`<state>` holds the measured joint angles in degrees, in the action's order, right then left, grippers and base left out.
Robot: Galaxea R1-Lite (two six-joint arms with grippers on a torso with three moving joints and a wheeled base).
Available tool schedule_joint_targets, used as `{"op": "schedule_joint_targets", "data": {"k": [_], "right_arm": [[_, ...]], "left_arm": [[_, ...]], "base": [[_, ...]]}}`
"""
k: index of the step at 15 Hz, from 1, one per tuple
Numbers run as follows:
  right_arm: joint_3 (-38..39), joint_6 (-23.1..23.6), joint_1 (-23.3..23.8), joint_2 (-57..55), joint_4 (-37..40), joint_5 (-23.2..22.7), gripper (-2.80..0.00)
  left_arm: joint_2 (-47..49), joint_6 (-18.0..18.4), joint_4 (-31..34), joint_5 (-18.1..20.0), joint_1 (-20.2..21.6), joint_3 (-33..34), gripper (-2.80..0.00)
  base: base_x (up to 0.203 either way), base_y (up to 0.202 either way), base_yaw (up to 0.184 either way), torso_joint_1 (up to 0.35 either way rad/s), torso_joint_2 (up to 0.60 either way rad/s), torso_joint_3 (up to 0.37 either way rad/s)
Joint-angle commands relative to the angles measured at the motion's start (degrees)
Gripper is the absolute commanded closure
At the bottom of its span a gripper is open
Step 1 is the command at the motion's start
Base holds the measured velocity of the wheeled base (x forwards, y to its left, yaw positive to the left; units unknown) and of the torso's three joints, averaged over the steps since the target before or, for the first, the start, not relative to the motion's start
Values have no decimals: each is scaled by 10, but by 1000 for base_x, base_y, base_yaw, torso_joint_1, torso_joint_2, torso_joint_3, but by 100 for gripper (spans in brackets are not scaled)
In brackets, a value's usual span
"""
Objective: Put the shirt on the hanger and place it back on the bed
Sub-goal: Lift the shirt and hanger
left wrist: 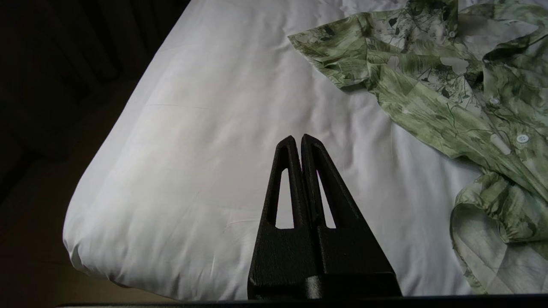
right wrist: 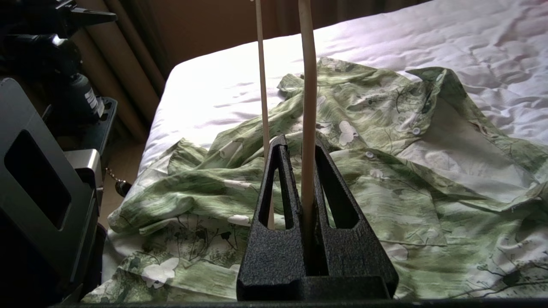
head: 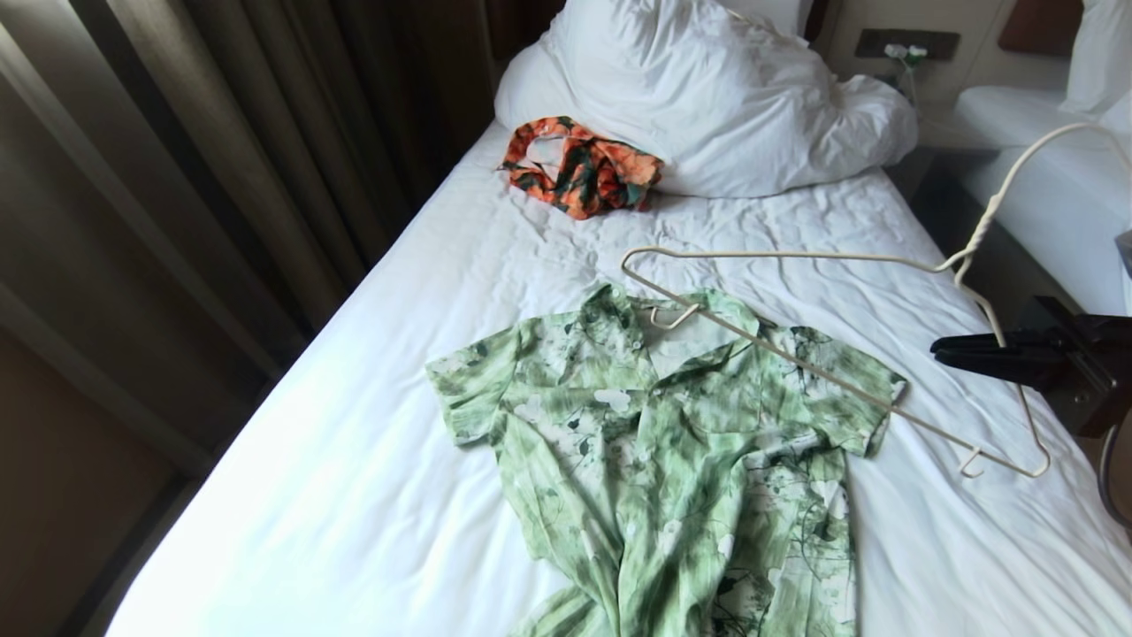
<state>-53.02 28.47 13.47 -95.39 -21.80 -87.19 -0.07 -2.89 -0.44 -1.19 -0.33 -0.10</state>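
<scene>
The shirt (head: 672, 442) lies flat, low in the middle of the frame, on the bed (head: 371, 425). At the right edge, the right gripper (head: 939, 352) is squeezed tight on the hanger (head: 796, 354), which tilts over the shirt's collar. The left gripper (left wrist: 298, 139) is closed and holds nothing.

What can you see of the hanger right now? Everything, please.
The hanger is thin cream wire, triangular, with a hook top and small notch hooks near its ends. The right gripper is shut on one sloping side wire, near the bed's right edge. It is held tilted: the hook points up toward the second bed, one end reaches over the shirt's collar, the other hangs by the sheet. No part is inside the shirt yet.
</scene>
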Motion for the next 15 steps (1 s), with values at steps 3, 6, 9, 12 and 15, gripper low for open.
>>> {"op": "schedule_joint_targets", "data": {"k": [3,6,9,12,15], "right_arm": [[38,3,-2,8,-2,-5,0],[84,6,5,-18,-43,-5,0],[124,3,8,-50,-130,-5,0],[143,4,34,-56,-143,-5,0],[149,4,55,-69,-185,-5,0]], "left_arm": [[1,0,0,0,0,0,0],[1,0,0,0,0,0,0],[1,0,0,0,0,0,0],[1,0,0,0,0,0,0],[1,4,1,-2,0,0,0]], "base": [[0,0,0,0,0,0],[0,0,0,0,0,0],[0,0,0,0,0,0],[0,0,0,0,0,0],[0,0,0,0,0,0]]}}
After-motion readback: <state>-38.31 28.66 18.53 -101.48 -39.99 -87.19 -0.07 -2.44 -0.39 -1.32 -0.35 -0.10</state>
